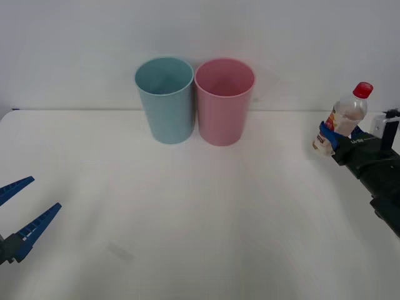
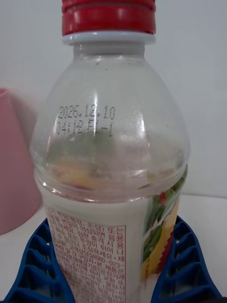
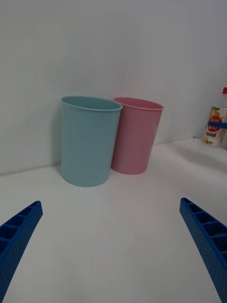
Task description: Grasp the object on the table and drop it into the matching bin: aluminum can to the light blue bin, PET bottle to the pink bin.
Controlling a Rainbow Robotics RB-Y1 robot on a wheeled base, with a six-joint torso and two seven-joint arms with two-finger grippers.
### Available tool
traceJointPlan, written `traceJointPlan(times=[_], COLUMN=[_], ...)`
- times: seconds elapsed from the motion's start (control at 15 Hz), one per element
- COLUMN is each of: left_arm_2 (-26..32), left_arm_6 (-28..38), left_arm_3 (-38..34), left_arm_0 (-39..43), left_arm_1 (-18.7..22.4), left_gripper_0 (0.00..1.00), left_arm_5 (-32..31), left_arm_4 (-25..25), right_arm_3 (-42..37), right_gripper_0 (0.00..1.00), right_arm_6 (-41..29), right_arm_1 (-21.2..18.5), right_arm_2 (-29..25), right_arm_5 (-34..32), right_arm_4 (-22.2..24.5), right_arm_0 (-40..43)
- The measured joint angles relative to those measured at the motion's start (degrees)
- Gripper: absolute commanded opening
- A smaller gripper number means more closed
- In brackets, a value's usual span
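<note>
Front view: right tool point(image 1: 330, 139) clamping the PET bottle point(image 1: 342, 120) by its label, holding it upright, well to the right of the pink bin point(image 1: 224, 103). Grasp done, judging so; carrying over and dropping remaining. Left tool point(image 1: 25, 211) idling, spread wide, over the tabletop point(image 1: 200, 219).

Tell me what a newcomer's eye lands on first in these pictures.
First, the PET bottle with its red cap, tilted and clamped in the right pincer at the table's right side. Next, the light blue bin and pink bin side by side at the back. The left pincer waits open, near left.
</note>
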Motion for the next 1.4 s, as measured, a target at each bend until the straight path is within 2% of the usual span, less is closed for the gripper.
traceJointPlan(times=[0.67, 1.13, 1.4], left_arm_2=[0.00, 0.00, 0.00], left_arm_6=[0.00, 0.00, 0.00], left_arm_3=[0.00, 0.00, 0.00], left_arm_0=[0.00, 0.00, 0.00], left_arm_1=[0.00, 0.00, 0.00], left_gripper_0=[1.00, 1.00, 1.00], left_arm_5=[0.00, 0.00, 0.00], left_arm_4=[0.00, 0.00, 0.00], right_arm_3=[-14.34, -15.64, -15.40], right_gripper_0=[0.00, 0.00, 0.00], right_arm_6=[-4.78, -8.52, -17.55], right_arm_1=[-4.82, -5.40, -7.38], right_arm_2=[0.48, 1.10, 5.57], right_arm_5=[-2.12, -11.44, -14.13], right_arm_4=[0.00, 0.52, 6.59], right_arm_0=[-0.12, -6.40, -12.73])
